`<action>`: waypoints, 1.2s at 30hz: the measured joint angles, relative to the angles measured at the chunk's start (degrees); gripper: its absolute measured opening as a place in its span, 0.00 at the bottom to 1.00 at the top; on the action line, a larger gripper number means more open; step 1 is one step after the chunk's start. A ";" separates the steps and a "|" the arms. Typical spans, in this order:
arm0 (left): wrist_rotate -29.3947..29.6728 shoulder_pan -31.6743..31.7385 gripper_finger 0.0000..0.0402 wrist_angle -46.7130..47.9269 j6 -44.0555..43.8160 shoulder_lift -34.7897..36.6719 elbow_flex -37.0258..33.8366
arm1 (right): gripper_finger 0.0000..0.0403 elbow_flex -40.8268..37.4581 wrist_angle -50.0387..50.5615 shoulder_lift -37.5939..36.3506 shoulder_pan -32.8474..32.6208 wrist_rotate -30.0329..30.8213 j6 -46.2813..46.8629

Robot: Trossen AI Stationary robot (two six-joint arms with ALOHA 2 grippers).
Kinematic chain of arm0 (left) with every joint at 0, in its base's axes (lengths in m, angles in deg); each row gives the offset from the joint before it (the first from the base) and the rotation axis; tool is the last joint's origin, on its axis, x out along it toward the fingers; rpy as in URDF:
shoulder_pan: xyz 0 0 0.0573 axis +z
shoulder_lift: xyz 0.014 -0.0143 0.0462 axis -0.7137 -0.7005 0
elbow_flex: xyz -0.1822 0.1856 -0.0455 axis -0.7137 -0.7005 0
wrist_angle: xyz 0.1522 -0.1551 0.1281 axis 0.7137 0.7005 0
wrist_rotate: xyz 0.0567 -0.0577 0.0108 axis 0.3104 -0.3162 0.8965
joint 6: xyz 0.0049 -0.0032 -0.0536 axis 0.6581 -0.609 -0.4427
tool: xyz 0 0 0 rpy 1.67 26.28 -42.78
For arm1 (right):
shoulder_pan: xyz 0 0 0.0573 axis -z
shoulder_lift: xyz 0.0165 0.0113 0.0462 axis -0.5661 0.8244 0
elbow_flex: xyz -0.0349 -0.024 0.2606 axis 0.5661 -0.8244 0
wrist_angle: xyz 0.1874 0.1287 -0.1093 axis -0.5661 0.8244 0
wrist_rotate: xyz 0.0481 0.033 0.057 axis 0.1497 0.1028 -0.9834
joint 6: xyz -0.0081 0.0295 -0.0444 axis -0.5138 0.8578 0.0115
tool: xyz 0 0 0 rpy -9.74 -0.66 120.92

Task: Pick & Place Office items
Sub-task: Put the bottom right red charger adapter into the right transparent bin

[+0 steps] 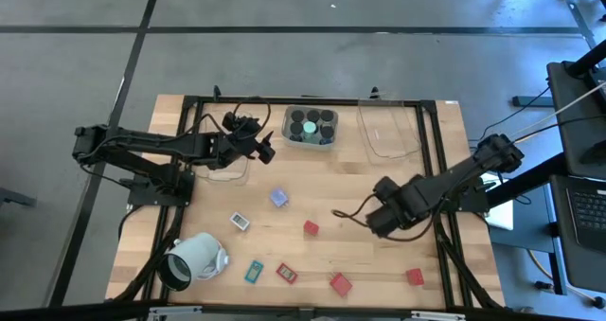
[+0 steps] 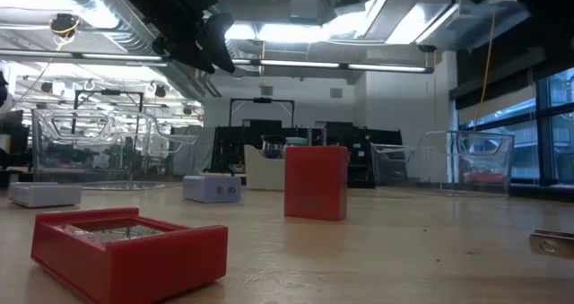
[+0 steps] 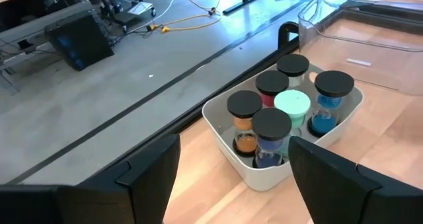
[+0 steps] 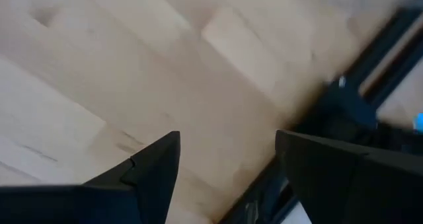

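The left pincer (image 1: 268,151) is held open and empty above the back of the wooden desk (image 1: 379,184). Just ahead of it stands a small white bin (image 3: 264,178) packed with short capped cylinders (image 3: 271,125): mostly black lids, one mint-green, over clear bodies showing orange, blue and red. They are judged light, rigid and smooth-sided, best taken across the cap from above.

The right pincer (image 1: 379,185) is also seen open and empty, well above bare wood. To its side lie a small red block (image 1: 311,228) and a pale blue cube (image 1: 278,198); nearer the front edge are a teal flat piece (image 1: 253,272) and a red flat rectangle (image 1: 286,273). These look like hard plastic, light and square-edged; the blocks would be gripped across opposite flat faces, the thin pieces across their short edges.
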 joint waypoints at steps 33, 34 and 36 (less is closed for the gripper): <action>0.42 -15.28 0.69 2.72 -9.65 0.00 0.00 | 0.86 -8.03 -18.95 0.04 -16.55 -24.80 41.87; 0.63 -15.56 0.69 2.71 -9.87 0.00 0.00 | 0.86 -8.03 -19.20 0.04 -16.85 -24.35 42.42; 0.99 -16.06 0.69 2.58 -10.03 0.00 0.00 | 0.87 -8.03 -19.55 0.31 -17.39 -22.81 43.15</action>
